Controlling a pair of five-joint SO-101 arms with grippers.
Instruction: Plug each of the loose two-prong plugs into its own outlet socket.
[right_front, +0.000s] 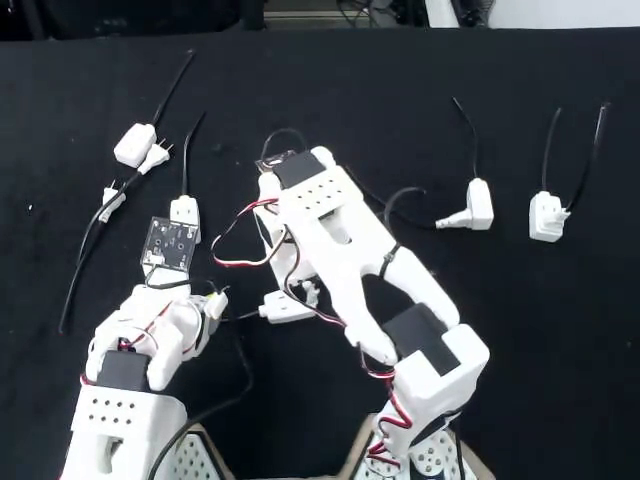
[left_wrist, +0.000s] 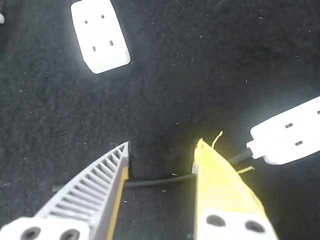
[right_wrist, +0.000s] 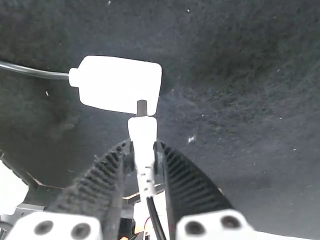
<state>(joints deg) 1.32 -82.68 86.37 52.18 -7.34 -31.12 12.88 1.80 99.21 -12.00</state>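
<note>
crossing the left gripper's gap, a black cord, two outlets nearby

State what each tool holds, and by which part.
Right tool: white plug, pinched across its body. Left tool: open, astride a black cord, gripping nothing.

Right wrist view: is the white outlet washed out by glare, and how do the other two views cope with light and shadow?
Right wrist view: the outlet block glares flat white with no surface detail, just beyond the plug in the right gripper. Left wrist view: both outlet blocks glow at their edges, yet their slots show. High view: even light; hardly any shadow shows on the black cloth.
</note>
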